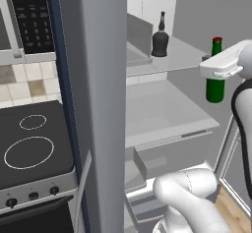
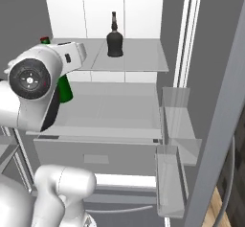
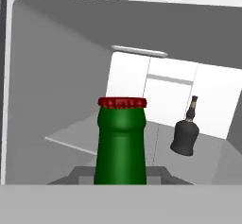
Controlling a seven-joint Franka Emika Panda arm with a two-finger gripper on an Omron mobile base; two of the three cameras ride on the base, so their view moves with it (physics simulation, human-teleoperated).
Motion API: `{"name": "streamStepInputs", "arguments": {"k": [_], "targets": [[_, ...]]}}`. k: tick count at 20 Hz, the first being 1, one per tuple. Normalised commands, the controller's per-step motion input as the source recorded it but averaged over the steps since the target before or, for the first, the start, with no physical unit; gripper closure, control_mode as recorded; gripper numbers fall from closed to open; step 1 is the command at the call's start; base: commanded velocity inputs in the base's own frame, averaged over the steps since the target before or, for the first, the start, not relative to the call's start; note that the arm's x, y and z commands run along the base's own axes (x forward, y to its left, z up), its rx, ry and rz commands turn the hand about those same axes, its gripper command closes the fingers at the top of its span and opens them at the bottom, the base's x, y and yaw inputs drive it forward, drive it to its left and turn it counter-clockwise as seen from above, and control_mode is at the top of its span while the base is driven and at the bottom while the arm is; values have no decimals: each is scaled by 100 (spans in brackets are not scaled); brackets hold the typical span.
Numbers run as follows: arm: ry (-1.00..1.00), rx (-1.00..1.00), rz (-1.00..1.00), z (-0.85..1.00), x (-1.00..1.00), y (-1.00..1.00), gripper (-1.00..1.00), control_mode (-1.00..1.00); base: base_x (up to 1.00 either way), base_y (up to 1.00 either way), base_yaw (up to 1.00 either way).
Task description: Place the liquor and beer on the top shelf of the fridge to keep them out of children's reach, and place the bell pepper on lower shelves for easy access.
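- Green glass, slim and tall, red cap: the beer (image 3: 121, 142). It stands upright right in front of my hand camera, held in my pincer (image 1: 214, 74), which is closed on the bottle's body. In the left base view the bottle hangs at the open front of the fridge (image 2: 143, 10), its base above the lower shelves (image 1: 167, 110) and its middle about level with the top shelf (image 2: 139, 58). Holding it upright by the body suits sliding it in and setting it flat, as I judge it.
- Black glass, squat and bulbous, thin neck, brownish stopper: the liquor (image 2: 114, 40). It stands upright on the top shelf, towards the far back wall, well apart from the beer. I take its part of the task as done.
- Translucent grey glass: top shelf. Bare area shows to the near left of the liquor; I judge this the likely spot for the beer, clear of the black bottle so neither is knocked.
- Translucent grey glass: lower shelves. A wide shelf lies beneath the beer, with a drawer front under it; this is the level meant for the bell pepper.
- Grey and clear plastic: door bins (image 2: 177, 125), on the right, stacked on the open door.
- Black glass cooktop (image 1: 32, 146) with white ring marks, on the far left beside the fridge wall.
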Motion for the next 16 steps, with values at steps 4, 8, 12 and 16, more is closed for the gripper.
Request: {"name": "streamStepInputs", "arguments": {"k": [4,8,12,16], "targets": [[-8,15,0,0,33,6,100,-100,0,0,0],[-9,14,0,6,33,7,100,-100,0,0,0],[-2,10,-4,33,31,12,100,-100,0,0,0],[0,7,-2,38,33,12,100,-100,0,0,0]]}}
